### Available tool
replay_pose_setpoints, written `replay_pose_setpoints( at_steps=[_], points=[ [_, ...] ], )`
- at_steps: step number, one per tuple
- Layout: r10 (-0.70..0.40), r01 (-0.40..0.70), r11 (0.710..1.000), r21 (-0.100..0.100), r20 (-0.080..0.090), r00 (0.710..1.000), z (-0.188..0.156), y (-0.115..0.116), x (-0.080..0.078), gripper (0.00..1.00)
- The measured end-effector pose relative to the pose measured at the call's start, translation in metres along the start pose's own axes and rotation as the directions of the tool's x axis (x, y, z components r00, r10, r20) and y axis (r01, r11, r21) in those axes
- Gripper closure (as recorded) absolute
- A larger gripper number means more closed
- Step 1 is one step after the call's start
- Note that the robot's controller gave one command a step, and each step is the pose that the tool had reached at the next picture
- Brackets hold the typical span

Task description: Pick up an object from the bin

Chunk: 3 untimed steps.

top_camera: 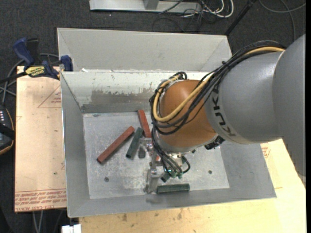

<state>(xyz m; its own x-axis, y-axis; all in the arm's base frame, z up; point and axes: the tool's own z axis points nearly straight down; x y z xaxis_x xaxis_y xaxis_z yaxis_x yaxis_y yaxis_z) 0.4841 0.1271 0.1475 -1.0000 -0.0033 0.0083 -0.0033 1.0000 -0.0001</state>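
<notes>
My gripper (pixel 154 178) hangs below the orange cover, low over the bin floor near its front edge. Its tips come down at the left end of a dark green bar (pixel 173 189) lying flat along the front. Whether that bar sits between the tips cannot be made out. Just behind the gripper lie a dark green stick (pixel 133 145) and a small dark piece (pixel 142 152). Further left, a long reddish-brown bar (pixel 115 144) lies on a slant.
A shorter reddish-brown bar (pixel 143 122) lies toward the back, just left of the orange cover. The arm and its cables cover the bin's right half. The left part of the floor is bare, scuffed metal.
</notes>
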Motion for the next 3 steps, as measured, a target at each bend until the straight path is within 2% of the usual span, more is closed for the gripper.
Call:
replay_pose_setpoints(
  at_steps=[1, 2, 3],
  points=[
    [0.132, -0.132, 0.991, -0.005, 0.009, 0.991, 0.072, 0.073, -0.088, 0.0],
    [0.137, -0.137, 0.991, -0.003, 0.01, 0.991, 0.069, 0.07, -0.088, 1.0],
    [0.234, -0.234, 0.972, -0.009, 0.017, 0.972, -0.075, 0.08, -0.084, 1.0]
  ],
)
